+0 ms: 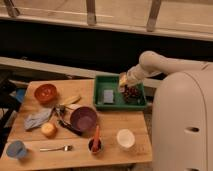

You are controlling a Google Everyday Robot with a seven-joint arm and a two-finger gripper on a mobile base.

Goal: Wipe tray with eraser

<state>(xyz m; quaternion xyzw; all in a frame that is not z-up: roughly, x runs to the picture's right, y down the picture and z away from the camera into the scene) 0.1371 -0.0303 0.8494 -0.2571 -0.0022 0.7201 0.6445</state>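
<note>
The arm reaches in from the right, and the gripper (122, 83) hangs over the back right part of the green tray (119, 106). Whether it is spread or closed, I cannot tell from here; it shows only as a pale shape at the end of the arm.

The eraser (108, 95), a grey-blue block, lies flat on the tray floor left of centre. It is near the gripper but apart from it, and nothing is holding it. On the right side of the tray, just below the gripper, sits a dark clump (132, 93) that I cannot make out.

The tray stands at the back right corner of the wooden table (75, 157). Across the rest of the table are an orange bowl (45, 92) at the back left, a purple bowl (83, 118) in the middle and a crumpled grey cloth (37, 119) to its left. There is a round orange fruit (48, 129) beside the cloth. Along the front edge are a blue cup (16, 149), a fork (55, 148) and a white cup (125, 138).
</note>
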